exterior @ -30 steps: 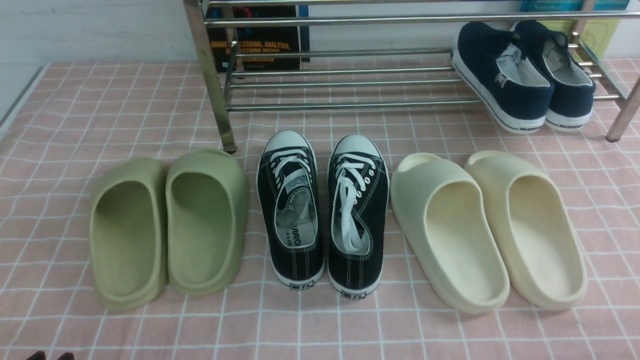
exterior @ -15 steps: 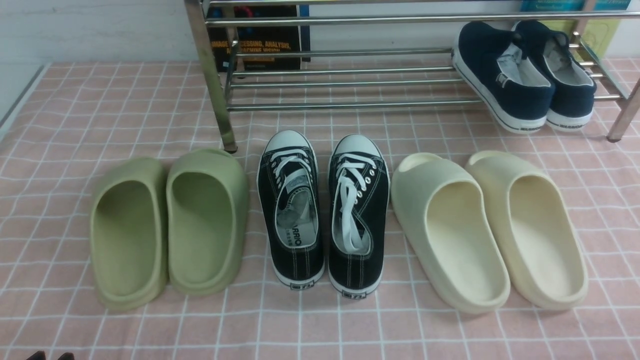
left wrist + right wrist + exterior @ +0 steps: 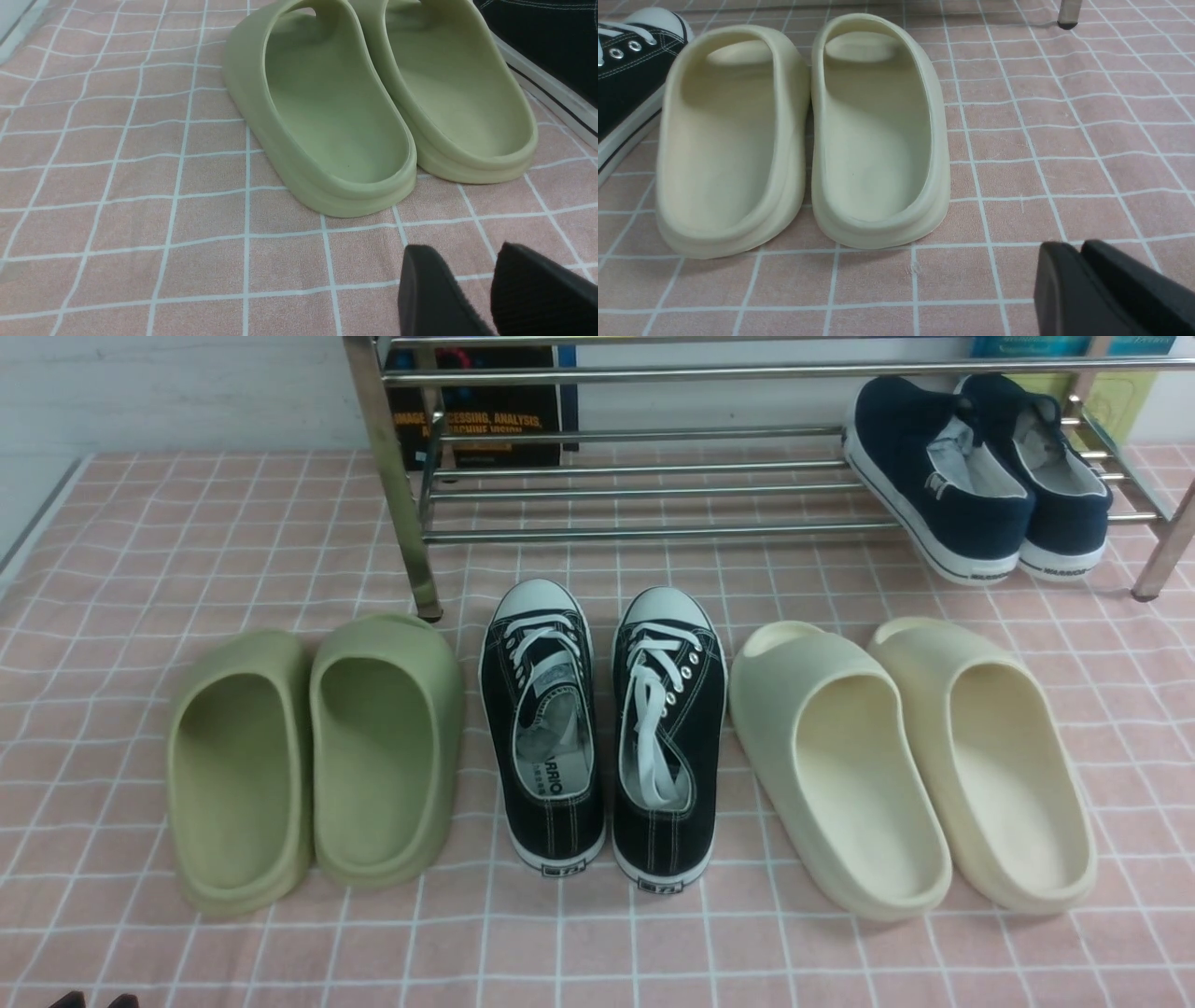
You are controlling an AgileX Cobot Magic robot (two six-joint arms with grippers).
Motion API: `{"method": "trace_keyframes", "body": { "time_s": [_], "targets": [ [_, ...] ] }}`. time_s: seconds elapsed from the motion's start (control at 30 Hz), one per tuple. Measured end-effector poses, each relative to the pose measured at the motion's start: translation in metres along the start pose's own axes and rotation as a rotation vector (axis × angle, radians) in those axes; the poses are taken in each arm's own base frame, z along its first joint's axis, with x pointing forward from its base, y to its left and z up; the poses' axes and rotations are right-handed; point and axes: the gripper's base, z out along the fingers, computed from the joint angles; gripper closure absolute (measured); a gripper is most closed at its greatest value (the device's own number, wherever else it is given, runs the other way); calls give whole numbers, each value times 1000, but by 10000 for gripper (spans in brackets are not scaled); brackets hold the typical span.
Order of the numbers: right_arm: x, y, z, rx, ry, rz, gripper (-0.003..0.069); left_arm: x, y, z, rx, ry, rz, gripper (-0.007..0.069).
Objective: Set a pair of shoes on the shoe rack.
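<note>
It looked like a staged lab setup posing as a home entryway: a pink checked cloth (image 3: 187,541) covered the surface, technical books (image 3: 481,406) leaned against a plain white wall (image 3: 168,392), behind a chrome shoe rack (image 3: 653,485).

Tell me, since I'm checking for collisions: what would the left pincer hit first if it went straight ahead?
Probably the heel of the green slippers. The left pincer points across bare tablecloth toward them, though depth is hard to judge.
</note>
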Motion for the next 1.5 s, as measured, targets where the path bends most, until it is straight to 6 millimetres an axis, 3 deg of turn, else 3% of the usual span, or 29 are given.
{"method": "trace_keyframes", "body": {
  "time_s": [1.5],
  "targets": [
    [0, 0, 0, -1, 1, 11, 547, 0, 0, 0, 0, 0, 0, 385]
  ]
}}
